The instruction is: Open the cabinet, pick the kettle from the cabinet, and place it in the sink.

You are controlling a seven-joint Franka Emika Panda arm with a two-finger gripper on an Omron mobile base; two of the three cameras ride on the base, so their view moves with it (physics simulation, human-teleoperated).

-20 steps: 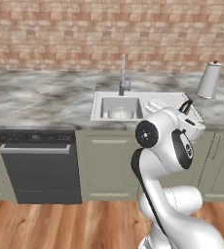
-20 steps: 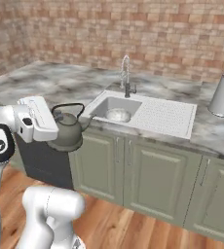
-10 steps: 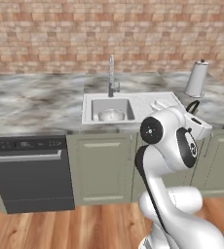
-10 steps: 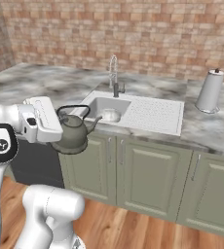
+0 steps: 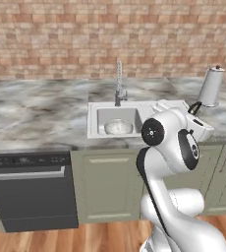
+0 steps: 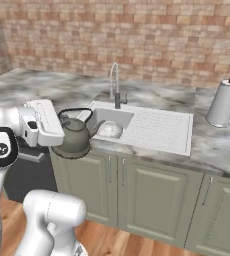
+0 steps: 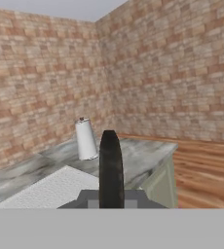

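Note:
The small grey kettle (image 6: 77, 138) hangs from its thin dark handle in my gripper (image 6: 63, 119), which is shut on it. It hangs just off the counter's front edge, left of the sink (image 6: 152, 131). In the left base view my own arm covers most of the kettle, and its dark handle (image 5: 194, 108) shows right of the sink (image 5: 96, 132). The hand view has the kettle's handle (image 7: 110, 168) as a dark upright bar in the middle. The cabinet is out of view.
A chrome tap (image 6: 115, 82) stands behind the basin, and a round pale bowl (image 6: 108, 130) lies inside it. A paper-towel roll (image 6: 223, 102) stands on the marble counter (image 6: 57, 90) at right. A dishwasher (image 5: 31, 192) and low green cupboards (image 6: 152, 192) sit under the counter.
The whole picture has shifted lower as the base drove toward the counter. The kettle has stayed in the shut gripper, and my arm's pose has barely changed.

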